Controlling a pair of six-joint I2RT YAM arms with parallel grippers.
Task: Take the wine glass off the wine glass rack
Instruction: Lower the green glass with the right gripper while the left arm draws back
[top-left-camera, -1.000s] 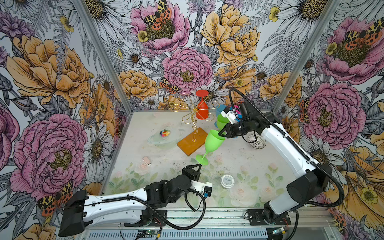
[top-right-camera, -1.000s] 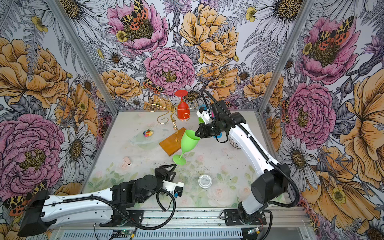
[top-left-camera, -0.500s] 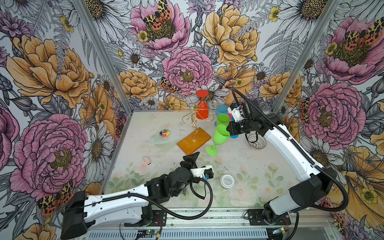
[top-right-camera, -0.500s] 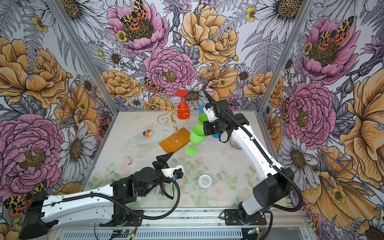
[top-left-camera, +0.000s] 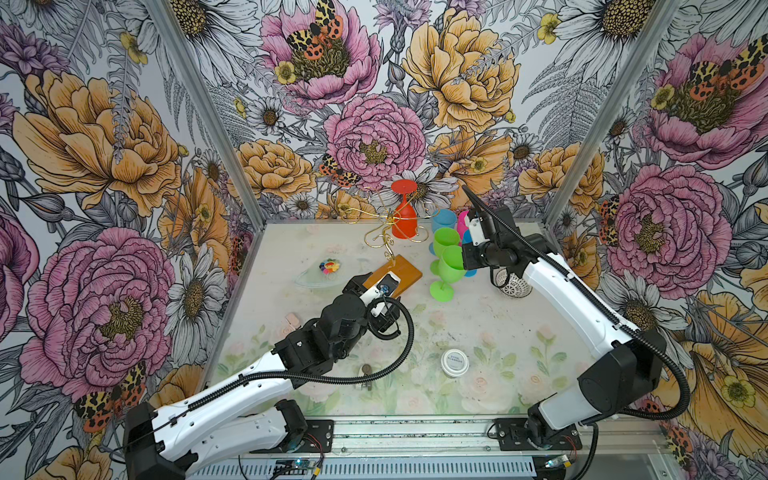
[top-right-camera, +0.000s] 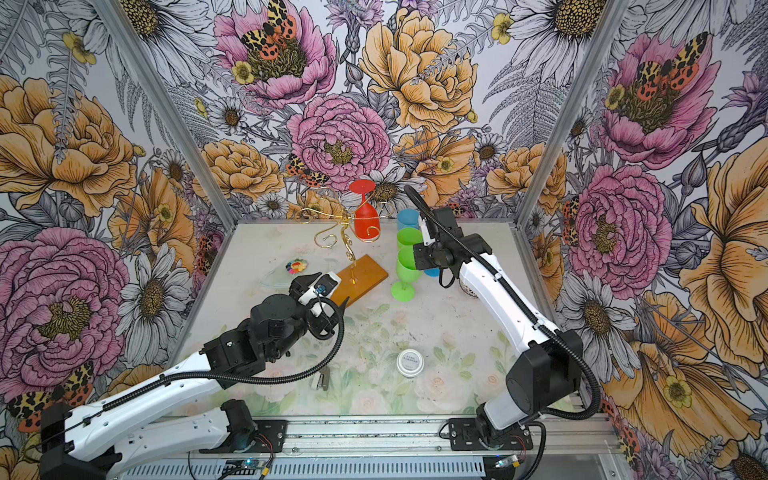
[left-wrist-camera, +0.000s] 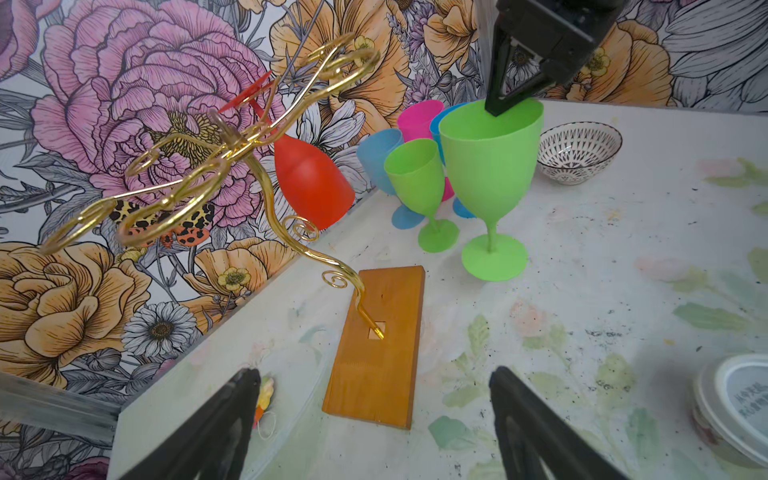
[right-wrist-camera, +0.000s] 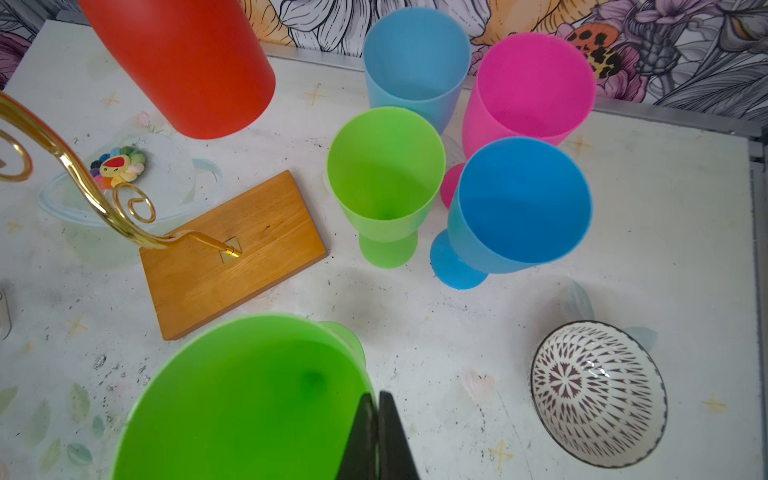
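Green wine glass (top-left-camera: 452, 266) lowered upright (stem vertical), right fingers (right-wrist-camera: 397, 444) pinching rim, left fingers (left-wrist-camera: 232, 415) spread.

Print on the white tub lid (left-wrist-camera: 740, 405) — too blurred to read.

Both top views hang high over the front rail (top-left-camera: 415, 434), side by side, looking down and back across the whole table (top-left-camera: 498, 332) to the far wall (top-left-camera: 374, 124). The left wrist camera sits low and close, facing the rack (left-wrist-camera: 376, 353). The right wrist camera looks steeply down over the glass (right-wrist-camera: 249, 395) rim; both wrist views share rack, glass and bowl (right-wrist-camera: 598, 395)
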